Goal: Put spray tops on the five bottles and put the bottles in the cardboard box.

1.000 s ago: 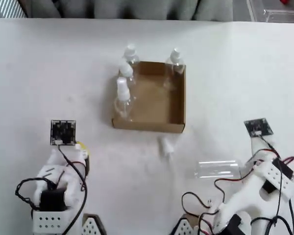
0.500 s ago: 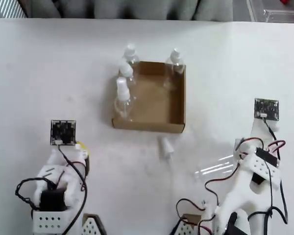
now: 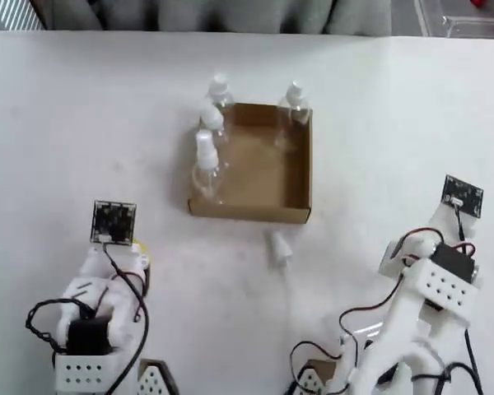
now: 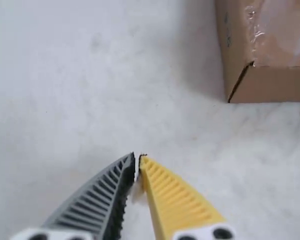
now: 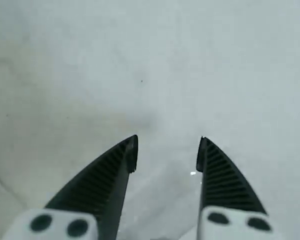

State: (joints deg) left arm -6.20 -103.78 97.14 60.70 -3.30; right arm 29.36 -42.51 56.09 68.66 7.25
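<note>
Left fingers point(image 4: 165, 195): closed, grey and yellow tips touching, nothing held. They sit over bare bench point(image 4: 90, 75), in front of and to the left of the cardboard box point(image 4: 260, 85), apart from its near corner.

Right fingers point(image 5: 105, 175): spread well apart, nothing gripped, with bare bench between the tips. They are well to the front right of the cardboard box.

Change over the last second: the right arm point(image 3: 432, 288) has swung outward, away from the cardboard box. The clear bottle that lay on the bench to the front right of the box has left that spot. A faint clear streak point(image 3: 366, 329) beside the right arm's base may be that bottle; this cannot be confirmed. The left arm's wrist has shifted only slightly.

Task items: a loose spray top point(image 3: 277, 245) lies on the bench just in front of the cardboard box's front wall, well apart from both sets of fingers. Four capped bottles point(image 3: 206, 164) stand upright at the box's left wall and far corners.
</note>
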